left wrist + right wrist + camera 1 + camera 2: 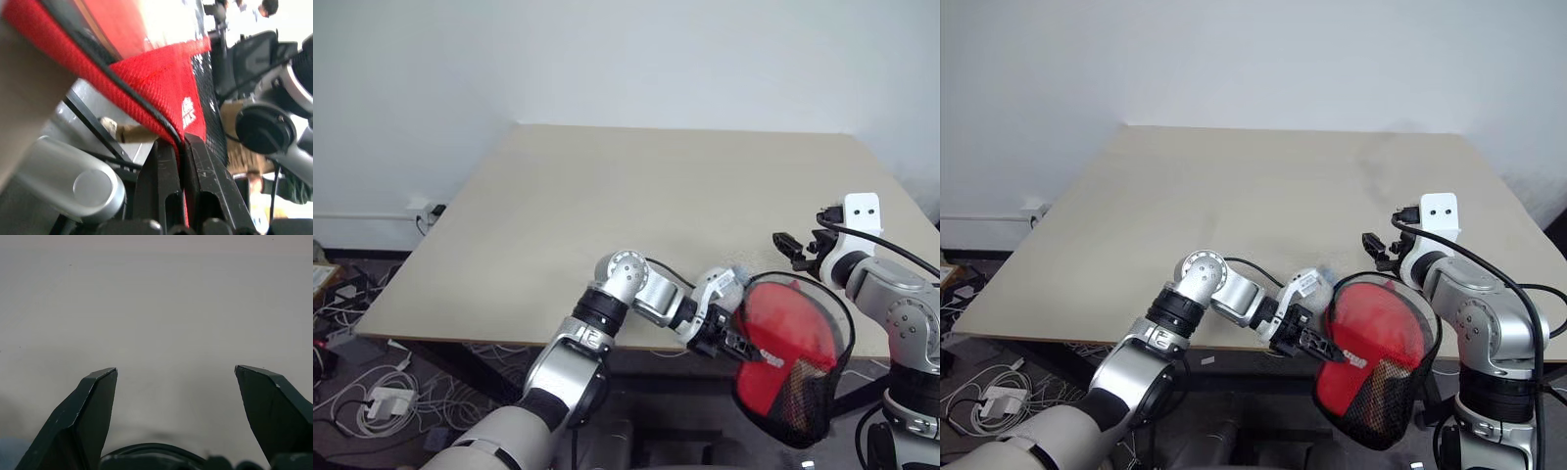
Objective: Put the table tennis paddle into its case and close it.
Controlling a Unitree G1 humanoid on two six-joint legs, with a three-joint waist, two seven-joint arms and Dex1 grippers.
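Note:
My left gripper point(739, 348) is shut on the black-edged rim of the case point(773, 384), holding it in the air just off the table's near edge. The case is a red pouch with a black mesh patch point(808, 401) and a small white logo point(188, 110). It hangs tilted with its mouth gaping. Inside the mouth lies the paddle point(142, 24), a smooth red face with a thin wooden edge; its handle shows through the mesh. The left fingers point(164, 171) pinch the fabric edge between them. My right gripper point(788, 245) hovers open over the table beside the case, with nothing between its fingers point(93, 401).
The beige table point(607, 215) stretches ahead to a white wall. Its near edge runs just behind the hanging case. Cables and power strips point(382, 397) lie on the floor at the left.

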